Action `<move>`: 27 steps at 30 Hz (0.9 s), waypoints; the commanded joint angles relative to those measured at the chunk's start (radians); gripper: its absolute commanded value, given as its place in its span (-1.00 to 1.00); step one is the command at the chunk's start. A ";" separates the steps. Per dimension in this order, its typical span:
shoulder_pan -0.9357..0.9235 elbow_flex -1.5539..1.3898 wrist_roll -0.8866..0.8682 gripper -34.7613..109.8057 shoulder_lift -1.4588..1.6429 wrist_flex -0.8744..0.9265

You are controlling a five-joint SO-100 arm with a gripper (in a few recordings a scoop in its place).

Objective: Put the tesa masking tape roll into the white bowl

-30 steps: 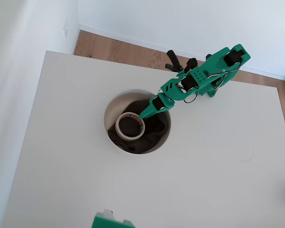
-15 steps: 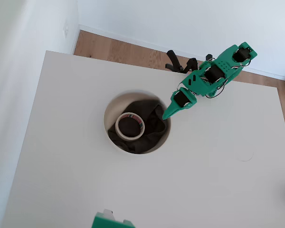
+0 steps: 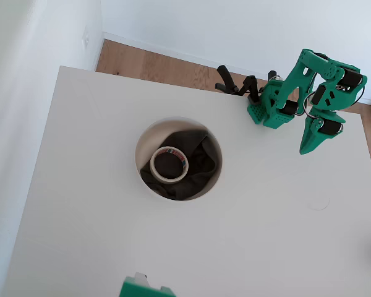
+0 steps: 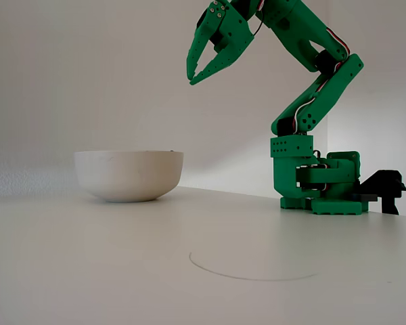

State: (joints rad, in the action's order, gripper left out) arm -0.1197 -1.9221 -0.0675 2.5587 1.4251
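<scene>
The tesa masking tape roll (image 3: 154, 166), a cream ring with a red and blue label in its core, lies flat inside the white bowl (image 3: 140, 148) on dark grey cloth (image 3: 201, 158). In the fixed view the bowl (image 4: 128, 175) stands left of the arm and its wall hides the roll. My green gripper (image 3: 305, 148) is far right of the bowl, beside the arm's base. In the fixed view the gripper (image 4: 190, 79) hangs high above the table, pointing down-left, with its fingers shut and nothing between them.
The arm's green base (image 3: 272, 108) is fixed at the table's back edge, with black clamps (image 3: 226, 80) beside it. A faint pencilled circle (image 3: 320, 203) marks the white table at the right. A wall runs close along the table's left side.
The gripper has drawn back from the bowl's rim, up and to the right, and the arm has folded over its base. The tape roll stays in the bowl.
</scene>
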 commanded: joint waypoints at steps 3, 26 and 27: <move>0.081 -0.218 0.026 -0.63 0.245 0.011; 0.097 -0.920 0.049 -0.63 0.831 -0.048; 0.097 -0.931 0.049 -0.63 0.831 -0.052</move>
State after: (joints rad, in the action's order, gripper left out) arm -0.0184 -2.8379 -0.0077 3.3794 1.3729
